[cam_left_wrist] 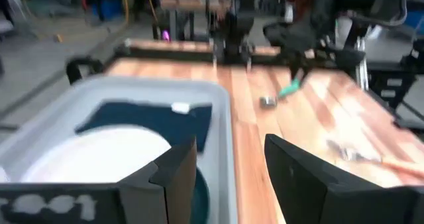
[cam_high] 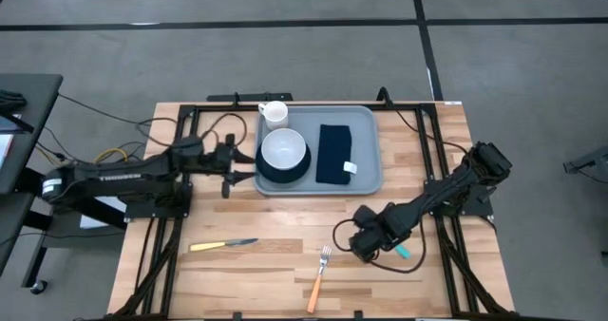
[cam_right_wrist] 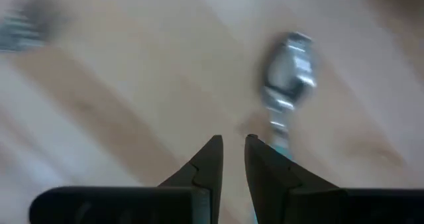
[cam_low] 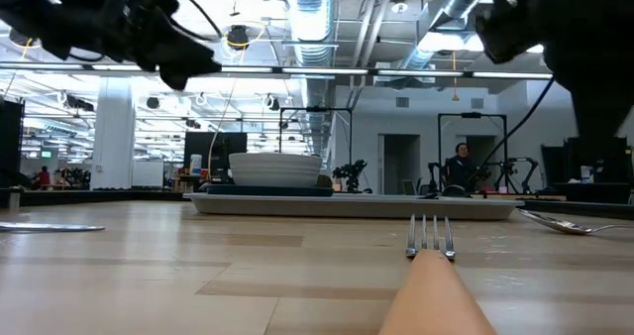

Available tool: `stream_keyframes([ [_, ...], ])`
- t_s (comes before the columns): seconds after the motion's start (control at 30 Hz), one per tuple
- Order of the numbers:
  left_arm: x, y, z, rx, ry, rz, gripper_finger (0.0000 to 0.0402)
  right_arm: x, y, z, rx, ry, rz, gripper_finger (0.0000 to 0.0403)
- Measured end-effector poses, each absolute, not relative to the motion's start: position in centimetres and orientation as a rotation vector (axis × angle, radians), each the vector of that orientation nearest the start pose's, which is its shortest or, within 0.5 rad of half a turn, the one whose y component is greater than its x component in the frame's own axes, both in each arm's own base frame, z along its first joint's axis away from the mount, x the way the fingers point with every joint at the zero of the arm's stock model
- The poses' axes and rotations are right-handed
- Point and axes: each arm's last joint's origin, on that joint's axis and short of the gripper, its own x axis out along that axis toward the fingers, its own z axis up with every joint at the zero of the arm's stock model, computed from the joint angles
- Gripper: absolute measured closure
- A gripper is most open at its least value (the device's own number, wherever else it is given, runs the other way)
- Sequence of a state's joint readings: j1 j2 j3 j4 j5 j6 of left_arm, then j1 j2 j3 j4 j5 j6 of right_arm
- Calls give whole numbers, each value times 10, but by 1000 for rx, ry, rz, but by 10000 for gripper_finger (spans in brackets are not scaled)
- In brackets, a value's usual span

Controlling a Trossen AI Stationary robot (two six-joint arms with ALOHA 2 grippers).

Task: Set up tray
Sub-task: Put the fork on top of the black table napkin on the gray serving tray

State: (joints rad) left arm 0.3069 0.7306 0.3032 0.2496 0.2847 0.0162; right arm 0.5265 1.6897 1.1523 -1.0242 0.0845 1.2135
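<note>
The big light blue-grey plastic tray with round corners sits at the far middle of the wooden counter. It looks stiff, smooth and a bit slippery, and I think it is light by itself. The raised rim seems the best place to grab.

In it are a white bowl on a dark round plate, a white mug and a soft dark folded napkin.

The left end effector is open beside the tray's edge. The right end effector has its fingers nearly together, holding nothing, over a shiny metal spoon with a teal handle.

An orange-handled fork and a yellow-handled knife lie nearer.
</note>
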Motion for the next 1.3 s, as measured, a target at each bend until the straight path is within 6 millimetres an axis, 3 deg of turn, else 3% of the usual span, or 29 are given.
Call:
stream_keyframes([
  [0.33,192,50,197,-58,213,-56,234,275,143,195,625,1302,-505,346],
  [0.6,205,52,190,-85,262,-121,234,254,141,193,535,1408,-649,346],
  [1.3,209,53,188,-87,281,-161,234,247,139,192,420,1458,-651,346],
])
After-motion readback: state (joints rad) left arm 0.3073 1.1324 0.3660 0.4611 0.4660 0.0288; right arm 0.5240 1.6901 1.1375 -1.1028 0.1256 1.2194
